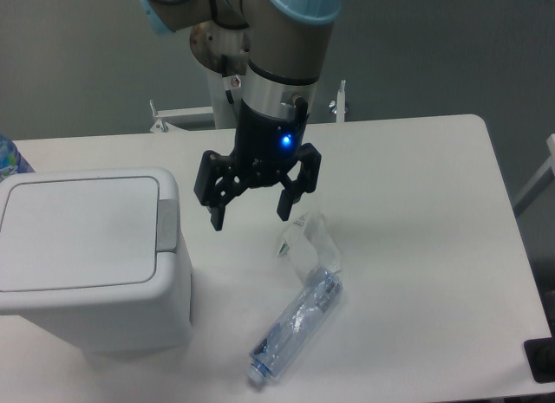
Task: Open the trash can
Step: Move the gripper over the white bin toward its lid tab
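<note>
The large boxy white plastic trash can (pixel 87 256) with rounded corners stands at the left front of the white table (pixel 416 212), its flat lid down and its grey push-button tab (pixel 166 225) on the right rim. The black two-finger gripper (pixel 250 219) hangs above the table just right of the bin's upper right corner, apart from it, its fingers spread wide and holding nothing; a blue light glows on its body. A crumpled clear plastic bottle (pixel 297 329) with a blue label lies on the table below and right of the gripper, a clear wrapper piece (pixel 305 243) beside its upper end.
</note>
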`<state>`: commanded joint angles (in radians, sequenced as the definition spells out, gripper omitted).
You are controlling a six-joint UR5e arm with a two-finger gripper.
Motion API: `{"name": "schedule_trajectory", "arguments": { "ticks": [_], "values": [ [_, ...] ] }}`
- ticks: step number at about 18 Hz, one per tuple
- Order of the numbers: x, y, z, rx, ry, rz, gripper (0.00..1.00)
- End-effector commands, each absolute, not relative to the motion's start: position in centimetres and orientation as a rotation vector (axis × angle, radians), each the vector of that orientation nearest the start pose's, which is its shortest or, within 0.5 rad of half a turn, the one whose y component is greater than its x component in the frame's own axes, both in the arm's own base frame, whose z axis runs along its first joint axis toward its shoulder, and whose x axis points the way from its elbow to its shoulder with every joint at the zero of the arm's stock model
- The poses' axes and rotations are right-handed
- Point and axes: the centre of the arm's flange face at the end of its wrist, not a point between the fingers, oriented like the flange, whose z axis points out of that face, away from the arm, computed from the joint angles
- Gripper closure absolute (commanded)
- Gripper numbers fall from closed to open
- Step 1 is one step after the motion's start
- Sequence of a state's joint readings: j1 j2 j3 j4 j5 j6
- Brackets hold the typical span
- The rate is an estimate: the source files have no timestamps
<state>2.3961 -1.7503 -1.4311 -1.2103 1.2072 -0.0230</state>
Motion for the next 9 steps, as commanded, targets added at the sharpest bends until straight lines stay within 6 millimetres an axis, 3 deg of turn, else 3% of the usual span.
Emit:
{"name": "schedule_trajectory", "arguments": {
  "ticks": [9],
  "values": [
    [-30.4, 53.3, 49.4, -2.523, -1.018, -0.303, 0.0]
  ]
}}
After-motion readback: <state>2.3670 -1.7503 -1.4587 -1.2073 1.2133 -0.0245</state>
